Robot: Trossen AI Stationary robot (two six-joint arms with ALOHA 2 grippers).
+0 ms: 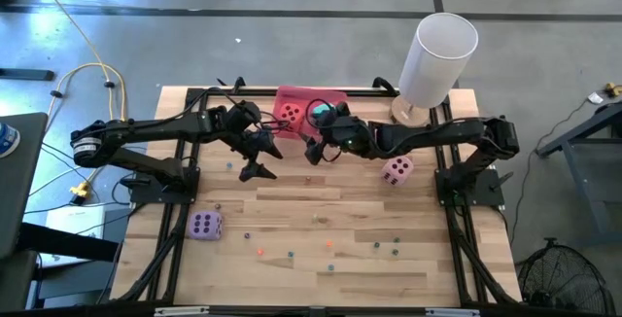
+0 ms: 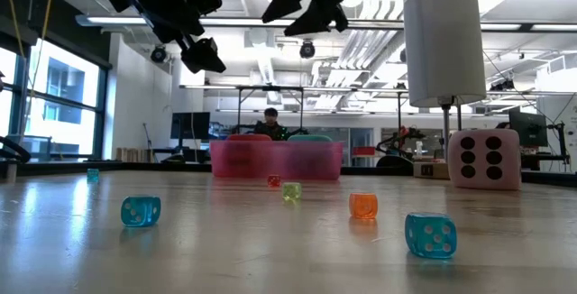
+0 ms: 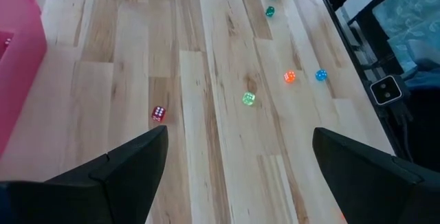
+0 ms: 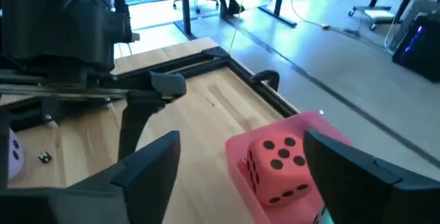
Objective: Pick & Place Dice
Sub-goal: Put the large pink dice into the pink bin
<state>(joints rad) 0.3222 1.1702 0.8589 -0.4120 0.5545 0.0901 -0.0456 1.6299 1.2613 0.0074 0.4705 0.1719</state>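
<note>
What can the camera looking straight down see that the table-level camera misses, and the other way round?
Only the overhead view shows the purple die near the table's front left and the red die lying in the pink tray. Only the table-level view shows a person seated in the room behind and pips on the small blue die. Both show the pink die, the tray, the white cylinder and both open tools, the left tool and the right tool, above the table.

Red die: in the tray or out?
In. The red die sits inside the pink tray in the right wrist view; the high view shows it within the tray's walls too.
</note>
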